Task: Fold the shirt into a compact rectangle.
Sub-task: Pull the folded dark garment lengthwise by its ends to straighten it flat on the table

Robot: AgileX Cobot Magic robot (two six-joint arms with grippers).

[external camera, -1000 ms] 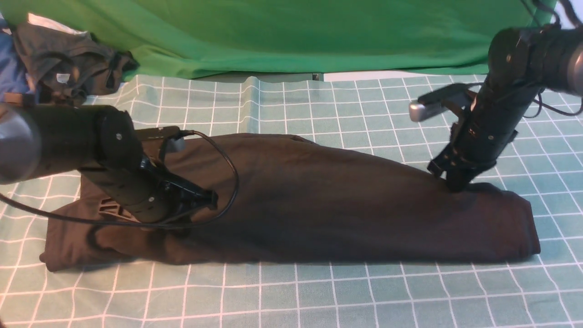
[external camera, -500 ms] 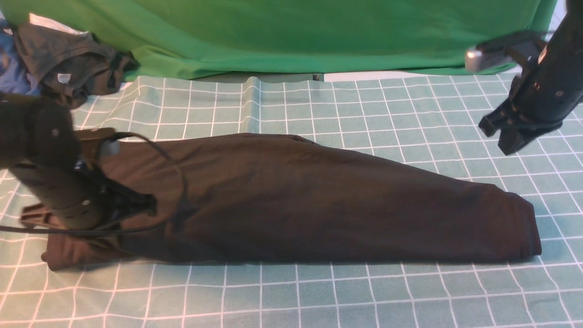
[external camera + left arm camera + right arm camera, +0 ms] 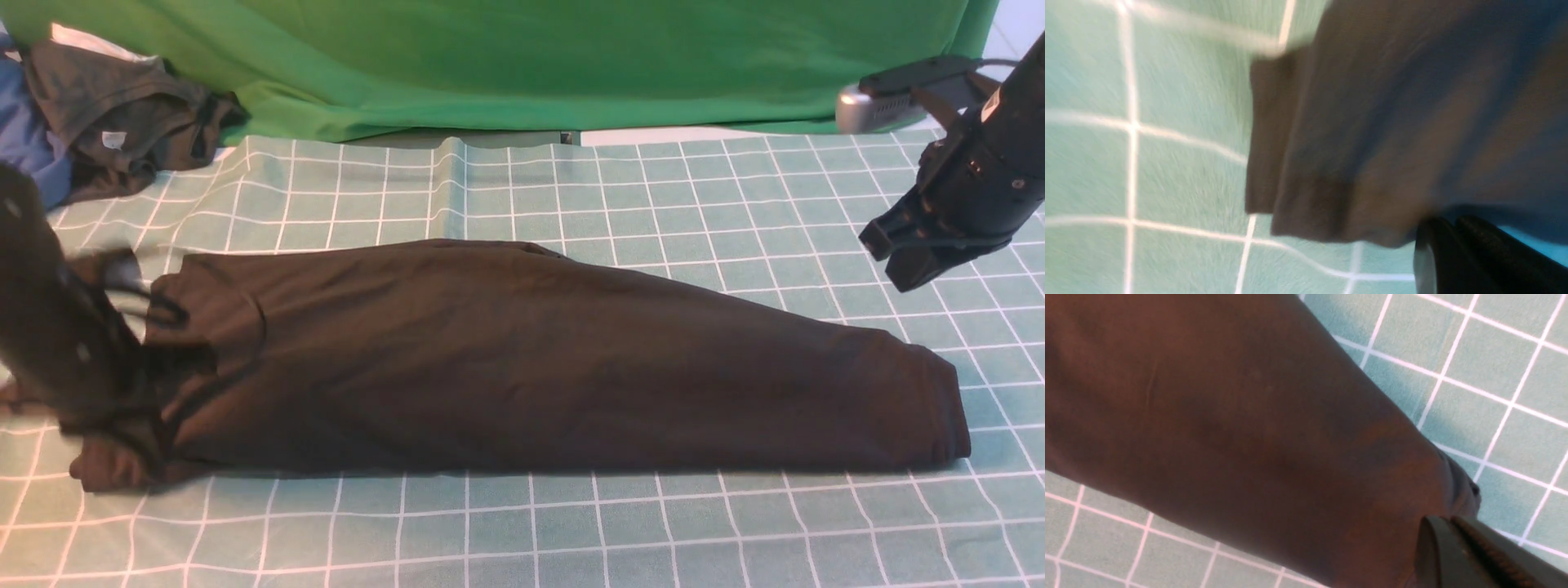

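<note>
The black shirt (image 3: 522, 359) lies on the checked cloth as a long band folded lengthwise, running from left to right. My left gripper (image 3: 163, 363) is a blurred shape over the shirt's left end. In the left wrist view that gripper (image 3: 1447, 226) is shut, its tips just beside the shirt's edge (image 3: 1392, 122), with nothing seen between them. My right gripper (image 3: 902, 278) hangs in the air above and beyond the shirt's right end, shut and empty. The right wrist view shows its closed jaws (image 3: 1437, 522) over the shirt's right part (image 3: 1249, 416).
A big green cloth (image 3: 522, 65) hangs across the back. A dark grey garment (image 3: 122, 106) lies on a blue one (image 3: 33, 155) at the back left. The teal checked tablecloth (image 3: 571, 531) covers the table.
The left arm has drawn back to the left, over the left part of the shirt to its left end. The right gripper lifted off the shirt's right end, up and to the right.
</note>
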